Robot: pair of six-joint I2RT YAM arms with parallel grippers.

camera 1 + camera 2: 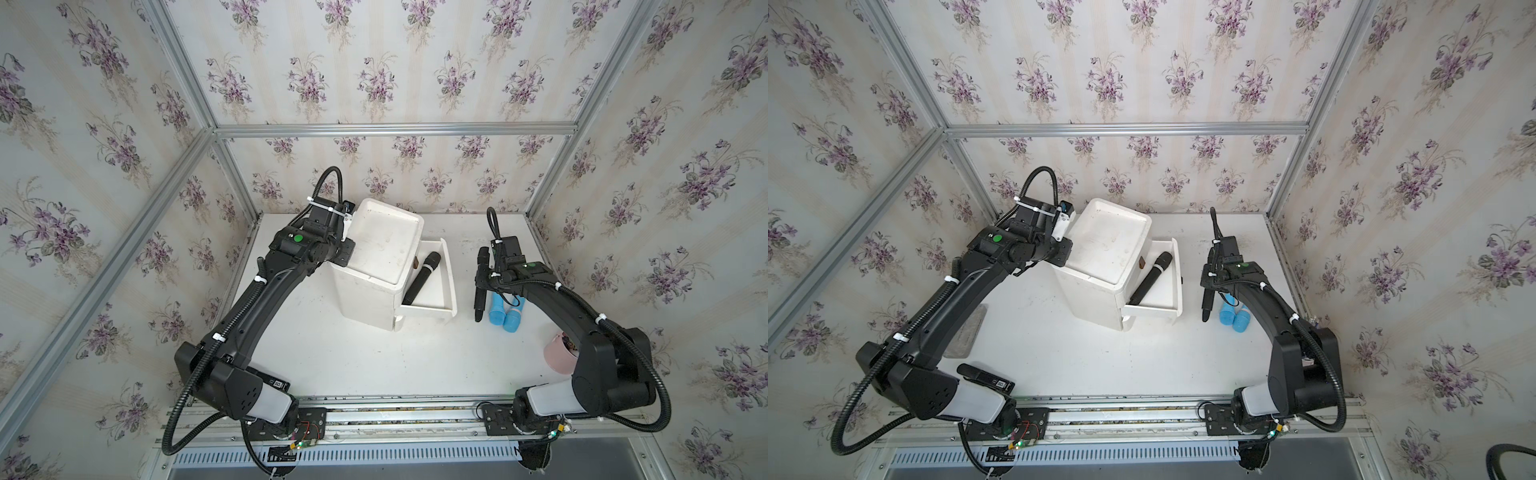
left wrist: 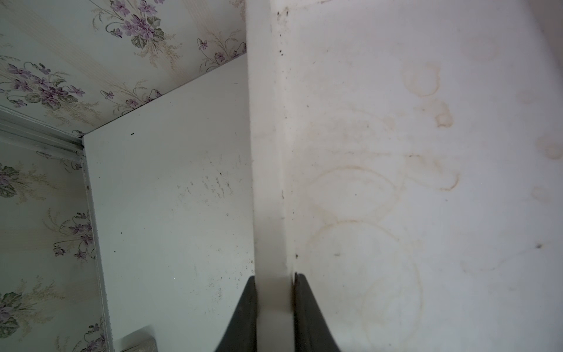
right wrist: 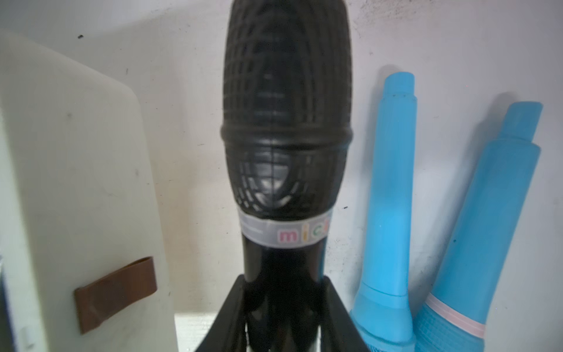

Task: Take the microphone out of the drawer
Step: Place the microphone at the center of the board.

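A black microphone (image 3: 286,122) is held by its handle in the right gripper (image 3: 281,282), jaws narrowed onto it, outside the drawer (image 1: 451,274) and just beside two blue microphones (image 1: 505,313) at the table (image 1: 332,353). A second black microphone (image 1: 422,277) is seen lying diagonally in the open drawer. The rim (image 2: 269,183) of the white cabinet (image 1: 365,299) top is pinched by the left gripper (image 2: 272,282), jaws nearly closed.
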